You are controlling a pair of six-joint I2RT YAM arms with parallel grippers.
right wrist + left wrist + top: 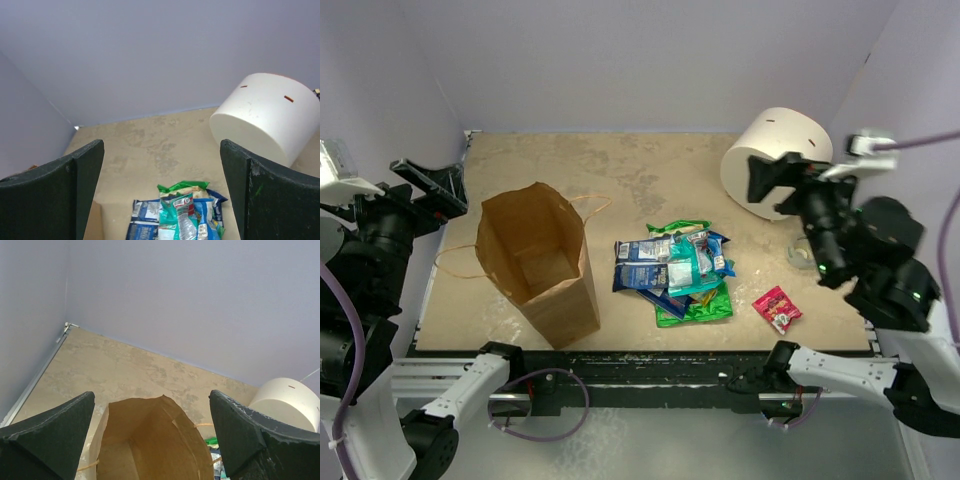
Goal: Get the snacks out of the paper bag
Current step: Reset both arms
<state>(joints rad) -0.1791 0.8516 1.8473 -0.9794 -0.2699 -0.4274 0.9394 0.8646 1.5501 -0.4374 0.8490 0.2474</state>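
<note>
The brown paper bag stands upright and open at the table's left; its inside looks empty in the left wrist view. A pile of snack packets, green, teal and blue-and-white, lies on the table right of the bag, also in the right wrist view. A small red-pink packet lies apart to the right. My left gripper is open and empty, raised at the far left. My right gripper is open and empty, raised at the right.
A big white cylinder lies on its side at the back right, just behind the right gripper, and shows in the right wrist view. The bag's tan loop handles stick out from its sides. Purple walls close in the back and sides.
</note>
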